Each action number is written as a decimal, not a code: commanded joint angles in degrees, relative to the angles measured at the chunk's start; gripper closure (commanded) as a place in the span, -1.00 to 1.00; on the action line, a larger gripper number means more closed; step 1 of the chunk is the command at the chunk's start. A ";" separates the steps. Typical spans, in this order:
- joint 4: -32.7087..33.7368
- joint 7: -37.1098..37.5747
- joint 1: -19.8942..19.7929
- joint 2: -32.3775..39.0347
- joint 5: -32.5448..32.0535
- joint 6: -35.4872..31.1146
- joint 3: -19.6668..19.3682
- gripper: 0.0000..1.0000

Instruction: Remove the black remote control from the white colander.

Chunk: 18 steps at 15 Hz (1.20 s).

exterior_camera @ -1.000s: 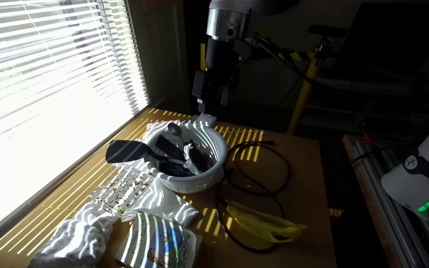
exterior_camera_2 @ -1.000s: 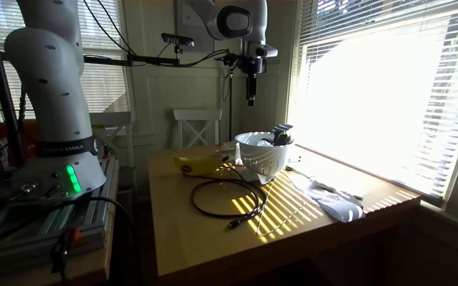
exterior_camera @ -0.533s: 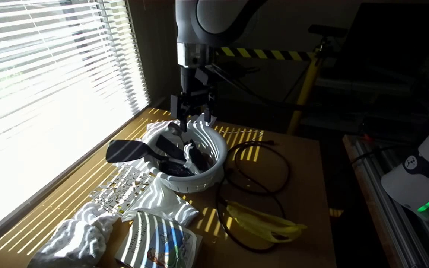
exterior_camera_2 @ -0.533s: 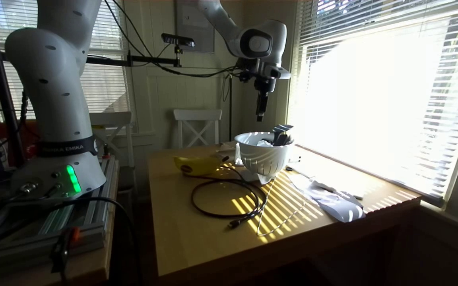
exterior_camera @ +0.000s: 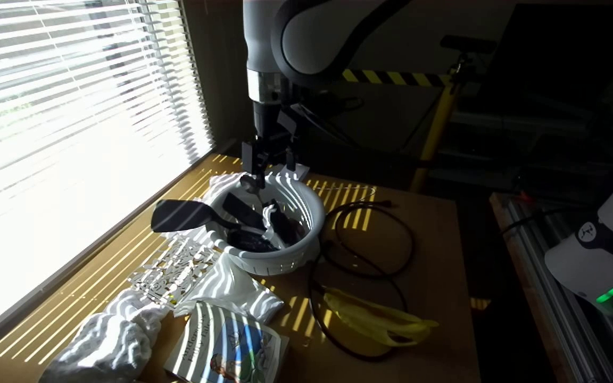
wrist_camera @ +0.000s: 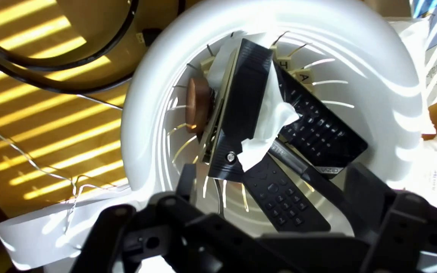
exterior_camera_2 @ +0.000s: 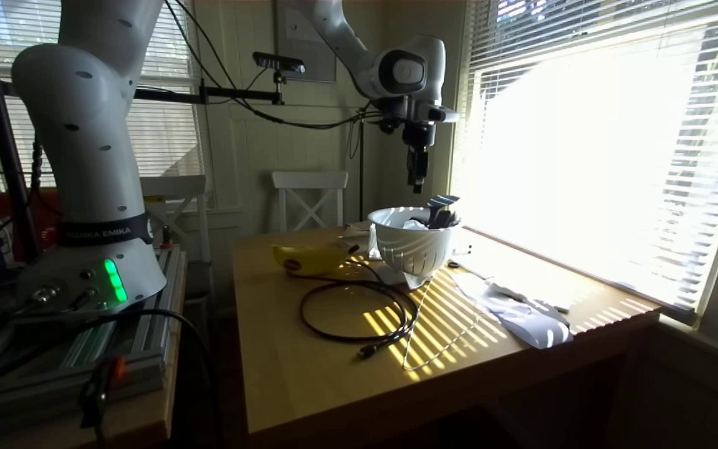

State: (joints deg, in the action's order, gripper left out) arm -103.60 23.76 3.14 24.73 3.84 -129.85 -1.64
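The white colander [exterior_camera: 274,263] stands on the table; its wall [exterior_camera_2: 412,249] and its rim [wrist_camera: 144,98] also show. Inside it, in the wrist view, lies a slim matte black remote control [wrist_camera: 285,197] with number keys, partly under a white wrapper [wrist_camera: 268,125]. In an exterior view the remote control [exterior_camera: 242,210] leans up among the contents. A glossy black VIZIO remote [wrist_camera: 317,129] lies beside it. My gripper [exterior_camera: 275,173] is open above the colander, also seen in an exterior view [exterior_camera_2: 417,185]. In the wrist view the matte remote lies between the fingertips [wrist_camera: 273,180], well below them; its grip is empty.
A black spatula [exterior_camera: 181,216] sticks out over the colander's rim, and a spoon [exterior_camera: 249,184] stands in it. A black box-like item [wrist_camera: 247,106] lies inside. A black looped cable [exterior_camera_2: 346,339], a yellow banana-like item [exterior_camera: 375,318] and a book [exterior_camera: 232,346] are on the table.
My gripper has come down and moved toward the window side, over the colander. In the last half second it has shifted only slightly. The colander and its contents have not moved.
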 commanded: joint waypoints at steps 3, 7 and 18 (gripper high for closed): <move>6.02 2.82 5.78 5.06 -17.28 2.15 -5.34 -1.00; 5.33 3.40 5.89 5.10 -19.33 0.32 -5.50 -1.00; 15.12 -2.51 6.47 14.31 -21.25 1.30 -4.58 -1.00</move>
State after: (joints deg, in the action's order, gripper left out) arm -96.16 23.99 9.46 32.23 -16.41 -129.55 -6.93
